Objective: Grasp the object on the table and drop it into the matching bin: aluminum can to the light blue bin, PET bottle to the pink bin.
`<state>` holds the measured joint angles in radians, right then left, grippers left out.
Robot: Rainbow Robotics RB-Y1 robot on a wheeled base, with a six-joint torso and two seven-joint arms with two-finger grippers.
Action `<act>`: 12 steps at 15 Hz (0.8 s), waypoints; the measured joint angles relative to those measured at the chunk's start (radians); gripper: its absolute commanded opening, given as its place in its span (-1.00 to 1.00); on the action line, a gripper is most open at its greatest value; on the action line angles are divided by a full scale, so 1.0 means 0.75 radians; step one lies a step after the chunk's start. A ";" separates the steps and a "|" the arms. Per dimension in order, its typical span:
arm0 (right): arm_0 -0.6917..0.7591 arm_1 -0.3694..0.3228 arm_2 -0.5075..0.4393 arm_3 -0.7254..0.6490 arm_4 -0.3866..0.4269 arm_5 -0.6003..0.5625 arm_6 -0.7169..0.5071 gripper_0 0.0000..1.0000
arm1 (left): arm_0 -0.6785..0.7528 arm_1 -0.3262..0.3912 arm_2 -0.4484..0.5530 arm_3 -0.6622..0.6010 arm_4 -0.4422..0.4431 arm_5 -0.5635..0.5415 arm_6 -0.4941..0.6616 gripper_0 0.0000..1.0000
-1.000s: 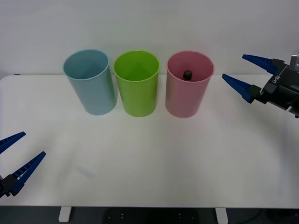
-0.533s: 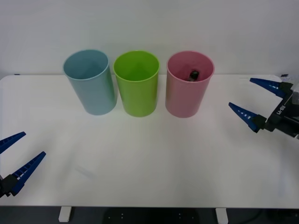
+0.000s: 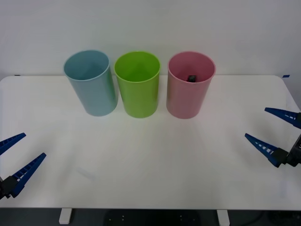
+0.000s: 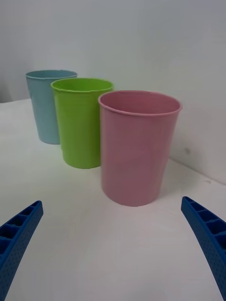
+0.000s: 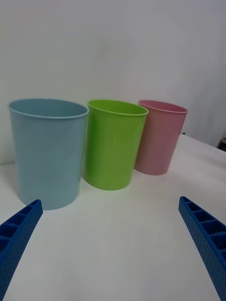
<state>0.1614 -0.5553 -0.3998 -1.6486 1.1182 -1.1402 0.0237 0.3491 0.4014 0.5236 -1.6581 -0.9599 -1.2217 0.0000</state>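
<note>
The PET bottle (image 3: pixel 191 78) lies inside the pink bin (image 3: pixel 189 96), only its black cap end showing over the rim. The pink bin (image 4: pixel 139 150) stands at the right of a row on the white table (image 3: pixel 150 165); the light blue bin (image 3: pixel 92 84) stands at the left end. My right gripper (image 3: pixel 273 134) hangs open and empty at the table's right edge, well clear of the pink bin. My left gripper (image 3: pixel 14 157) rests open and empty at the front left corner. The left wrist view has the light blue bin (image 5: pixel 48 150) nearest and the pink bin (image 5: pixel 160 136) farthest.
A lime green bin (image 3: pixel 138 84) stands between the light blue and pink bins, close to both. A pale wall runs behind the table's far edge.
My right gripper has pulled back from beside the pink bin's rim, down and toward the table's near right edge. The bottle shifted slightly inside the pink bin. The left arm stayed still.
</note>
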 measured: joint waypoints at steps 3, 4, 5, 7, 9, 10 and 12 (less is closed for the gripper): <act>0.081 0.002 -0.026 -0.001 -0.035 -0.045 -0.005 1.00 | 0.000 0.000 0.000 0.000 0.000 0.000 0.000 1.00; 0.108 0.002 -0.029 -0.001 -0.050 -0.050 -0.004 1.00 | 0.000 0.000 0.000 0.000 0.000 0.000 0.000 1.00; 0.130 0.002 -0.030 -0.001 -0.061 -0.055 -0.002 1.00 | 0.000 0.000 0.000 0.000 0.000 0.000 0.000 1.00; 0.156 0.002 -0.031 -0.001 -0.065 -0.059 0.002 1.00 | 0.000 0.000 0.000 0.000 0.000 0.000 0.000 1.00; 0.179 0.004 -0.031 -0.001 -0.065 -0.059 0.003 1.00 | 0.000 0.000 0.000 0.000 0.000 0.000 0.000 1.00; 0.190 0.004 -0.031 -0.001 -0.066 -0.061 0.003 1.00 | 0.000 0.000 0.000 0.000 0.000 0.000 0.000 1.00; 0.216 0.005 -0.030 -0.001 -0.064 -0.064 -0.006 1.00 | 0.000 0.000 0.000 0.000 0.000 0.000 0.000 1.00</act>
<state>0.3235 -0.5518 -0.4222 -1.6492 1.0700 -1.1885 0.0195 0.3490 0.4014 0.5236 -1.6581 -0.9599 -1.2217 0.0000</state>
